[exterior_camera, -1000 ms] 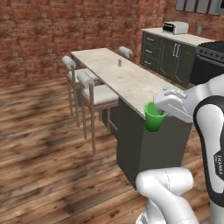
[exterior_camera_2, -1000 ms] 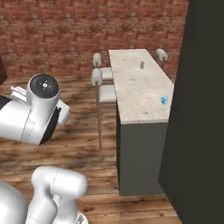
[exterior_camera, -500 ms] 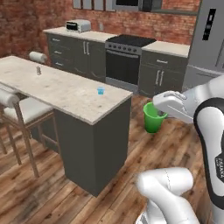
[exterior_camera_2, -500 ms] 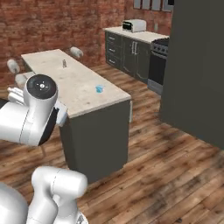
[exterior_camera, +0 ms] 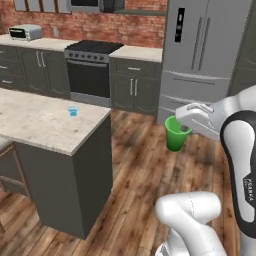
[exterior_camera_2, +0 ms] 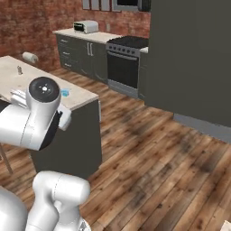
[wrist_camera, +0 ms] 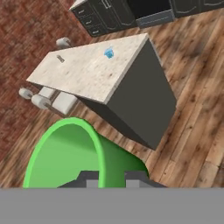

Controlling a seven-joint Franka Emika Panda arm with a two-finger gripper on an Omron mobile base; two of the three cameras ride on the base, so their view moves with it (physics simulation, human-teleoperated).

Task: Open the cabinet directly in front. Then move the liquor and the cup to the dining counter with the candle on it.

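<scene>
My gripper (exterior_camera: 181,129) is shut on the rim of the bright green cup (exterior_camera: 174,135) and holds it in the air above the wooden floor, to the right of the dining counter (exterior_camera: 35,131). In the hand view the fingers pinch the wall of the cup (wrist_camera: 65,151), with the gripper (wrist_camera: 111,177) at the bottom. The beige dining counter (wrist_camera: 87,72) lies beyond it. On the counter (exterior_camera_2: 81,94) stands a small blue item (exterior_camera: 73,111). Farther along stands a small greyish item (exterior_camera_2: 19,70), too small to tell whether it is the liquor. The cabinet is out of view.
A black stove (exterior_camera: 90,67) and dark lower cabinets line the brick back wall. A toaster (exterior_camera: 25,32) stands on the worktop. A silver fridge (exterior_camera: 205,55) rises at the right. White-cushioned stools (wrist_camera: 52,100) flank the counter's far side. Wooden floor (exterior_camera_2: 149,149) stretches between.
The whole picture has swung: the base has turned, so the counter's near end now sits at the left and the stove and fridge come into view. The cup stays in my gripper.
</scene>
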